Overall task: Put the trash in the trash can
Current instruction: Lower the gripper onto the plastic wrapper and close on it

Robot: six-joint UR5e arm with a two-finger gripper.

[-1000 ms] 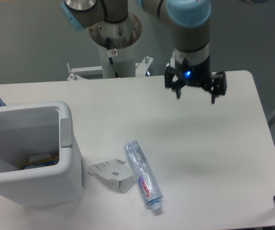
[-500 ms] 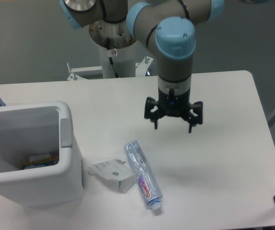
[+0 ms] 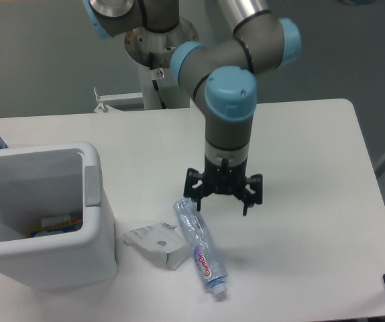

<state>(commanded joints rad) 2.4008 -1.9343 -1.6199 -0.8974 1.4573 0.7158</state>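
Table [image 3: 313, 134] white. Bin [image 3: 95, 248] at left, open top, some items already inside. Arm [image 3: 229, 127] above centre, fingers [image 3: 222, 200] spread, empty, beside bottle's top end. Bottle [image 3: 199, 245] lies flat, slanted, cap toward front edge; carton [image 3: 155, 243] touching its left side. Advice: centre over bottle body, straddle narrow width, avoid carton, close gently, since crushed plastic likely slips.

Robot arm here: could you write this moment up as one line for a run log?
gripper: open, empty, above bottle's top end | bottle: on table | carton: on table beside it | trash can: neither item in
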